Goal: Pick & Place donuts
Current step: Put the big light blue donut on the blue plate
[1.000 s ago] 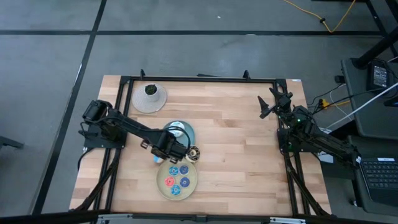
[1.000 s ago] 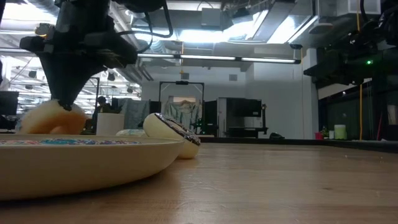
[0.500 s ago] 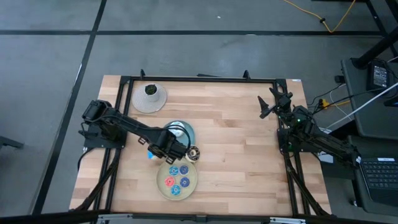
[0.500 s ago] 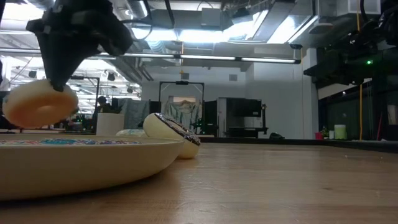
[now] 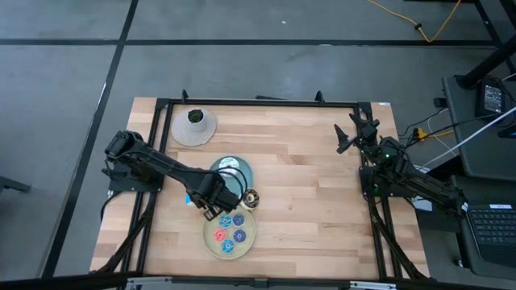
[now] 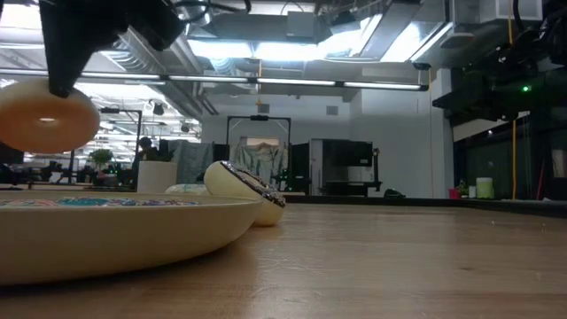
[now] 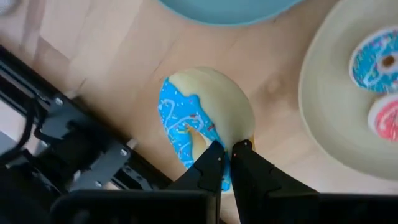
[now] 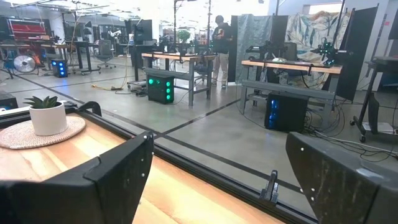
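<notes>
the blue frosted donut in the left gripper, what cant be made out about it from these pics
- Blue frosted donut, left wrist view: its near rim is hidden behind the left gripper, shut on it.
- High view: the arm covers the donut almost wholly.
- Low view: only its plain underside shows; the picture's left edge cuts it off, and the beige plate rim hides what lies under it.

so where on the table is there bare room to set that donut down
Bare wood runs wide between the beige plate and the right hand, and along the far edge past the plant mat. It is crowded where the left hand holds the blue-iced donut, by the blue plate and a loose donut.
</notes>
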You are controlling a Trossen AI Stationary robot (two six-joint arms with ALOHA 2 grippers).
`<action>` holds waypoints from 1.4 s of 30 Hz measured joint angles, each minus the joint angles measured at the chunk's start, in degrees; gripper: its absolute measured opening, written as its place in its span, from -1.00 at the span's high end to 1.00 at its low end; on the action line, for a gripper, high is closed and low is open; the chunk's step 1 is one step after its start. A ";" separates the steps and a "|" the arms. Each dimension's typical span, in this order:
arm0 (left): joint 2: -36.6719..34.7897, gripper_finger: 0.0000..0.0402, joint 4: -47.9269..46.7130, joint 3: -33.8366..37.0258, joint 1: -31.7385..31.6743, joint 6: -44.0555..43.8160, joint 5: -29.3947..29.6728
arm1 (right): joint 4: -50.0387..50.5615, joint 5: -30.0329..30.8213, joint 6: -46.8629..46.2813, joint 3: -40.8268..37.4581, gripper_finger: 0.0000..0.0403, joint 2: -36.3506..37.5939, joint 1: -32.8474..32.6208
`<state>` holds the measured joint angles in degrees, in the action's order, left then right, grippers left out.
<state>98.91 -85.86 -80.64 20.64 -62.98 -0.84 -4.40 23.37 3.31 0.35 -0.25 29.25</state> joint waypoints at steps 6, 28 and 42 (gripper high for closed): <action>0.00 0.89 -2.76 -2.80 2.37 3.91 2.63 | 0.01 0.01 0.00 0.00 -0.81 0.01 -0.01; 14.67 0.89 -4.14 -14.26 -0.02 21.07 12.14 | 0.00 0.01 0.00 -0.01 -0.81 0.02 -0.01; 22.70 0.89 -4.11 -15.66 -1.31 26.15 19.54 | 0.00 0.01 0.00 0.00 -0.81 0.00 -0.01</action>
<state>121.61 -89.97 -96.29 19.33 -36.83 18.70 -4.40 23.38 3.31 0.35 -0.25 29.23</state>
